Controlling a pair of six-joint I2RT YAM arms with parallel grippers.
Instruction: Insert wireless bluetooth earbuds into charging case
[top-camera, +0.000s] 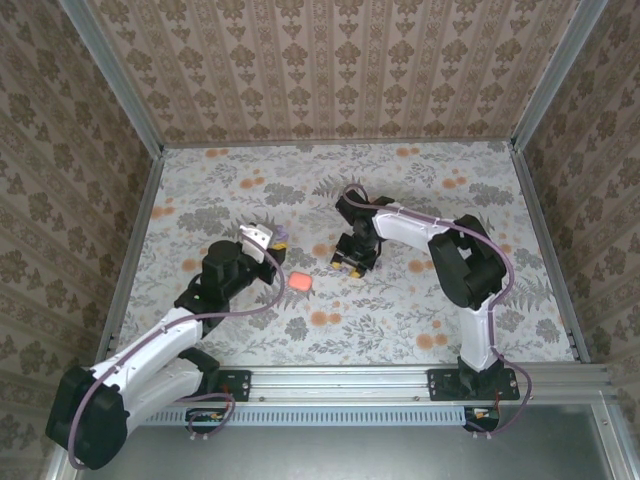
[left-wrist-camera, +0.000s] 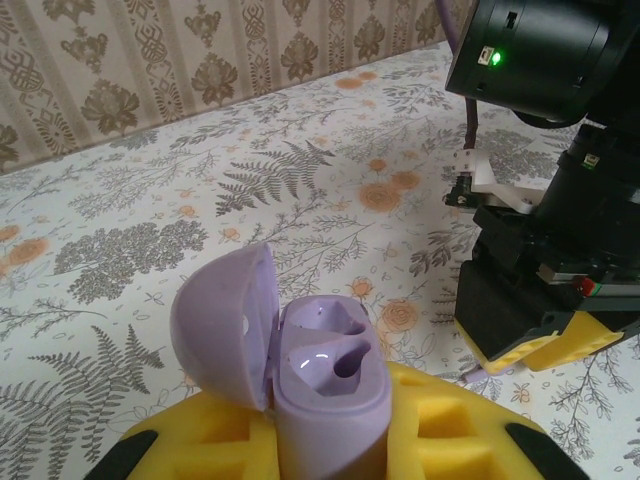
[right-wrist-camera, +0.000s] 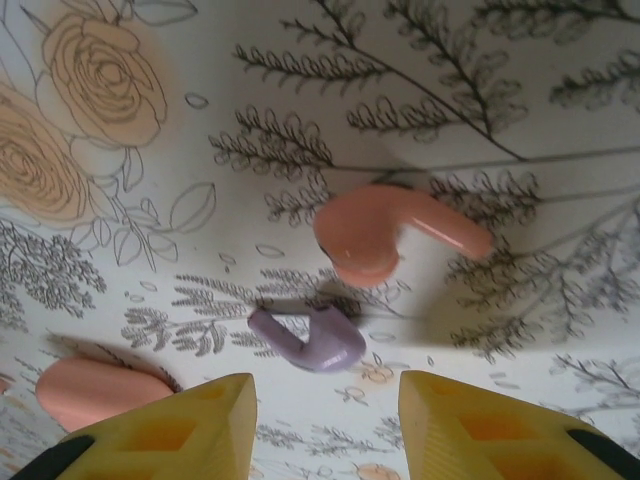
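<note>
My left gripper (left-wrist-camera: 330, 445) is shut on a purple earbud case (left-wrist-camera: 325, 370), upright with its lid open and both sockets empty. The coral-pink charging case (top-camera: 299, 283) lies shut on the table between the arms, and its edge (right-wrist-camera: 95, 390) shows at the lower left of the right wrist view. My right gripper (right-wrist-camera: 328, 420) hangs open just above the table. A small purple earbud (right-wrist-camera: 315, 340) lies just ahead of its yellow fingertips (right-wrist-camera: 190, 425). A coral-pink earbud (right-wrist-camera: 365, 235) lies a little beyond that, its stem pointing right. In the top view the right gripper (top-camera: 350, 262) covers the coral-pink earbud and most of the purple one.
The floral tablecloth (top-camera: 400, 190) carries orange flower prints. Metal rails and patterned walls (top-camera: 330, 70) close the table on three sides. In the left wrist view the right arm's black wrist (left-wrist-camera: 540, 50) looms close on the right.
</note>
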